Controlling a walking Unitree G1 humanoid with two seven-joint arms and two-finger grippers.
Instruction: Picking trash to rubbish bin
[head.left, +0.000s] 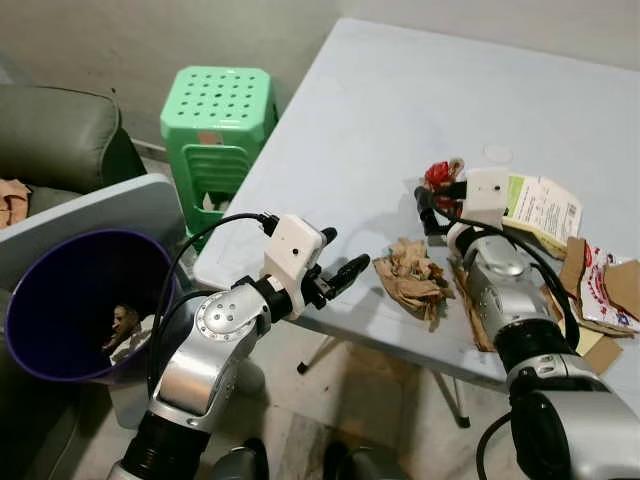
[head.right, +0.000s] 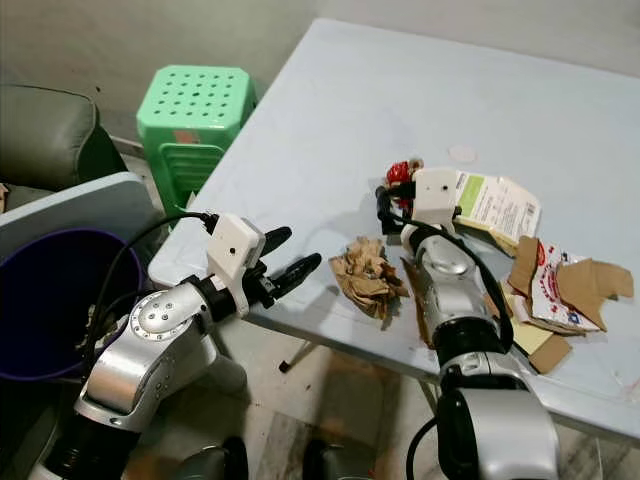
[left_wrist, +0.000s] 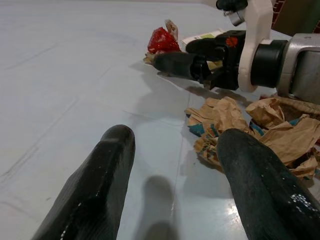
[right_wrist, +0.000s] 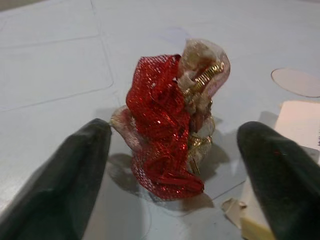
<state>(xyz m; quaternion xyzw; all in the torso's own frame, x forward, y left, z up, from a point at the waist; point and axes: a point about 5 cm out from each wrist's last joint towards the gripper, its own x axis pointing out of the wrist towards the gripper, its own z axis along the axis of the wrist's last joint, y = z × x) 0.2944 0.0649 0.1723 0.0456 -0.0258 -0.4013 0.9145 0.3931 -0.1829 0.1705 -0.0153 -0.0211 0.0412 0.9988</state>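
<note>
A red mesh wrapper with gold ribbon (right_wrist: 162, 125) stands on the pale blue table (head.left: 380, 100). My right gripper (head.left: 432, 198) is open, a finger on each side of the wrapper and close to it. A crumpled brown paper bag (head.left: 410, 275) lies near the table's front edge. Just left of it my left gripper (head.left: 345, 252) is open at the table's edge, nothing between its fingers (left_wrist: 112, 165). The purple bin (head.left: 70, 300) stands on the floor at my left, with some trash (head.left: 125, 325) inside.
Torn cardboard (head.left: 600, 285) and a printed paper packet (head.left: 545, 205) lie on the table beside my right arm. A green plastic stool (head.left: 218, 110) stands by the table's left side. A grey sofa (head.left: 60, 130) and a grey panel (head.left: 110, 205) sit behind the bin.
</note>
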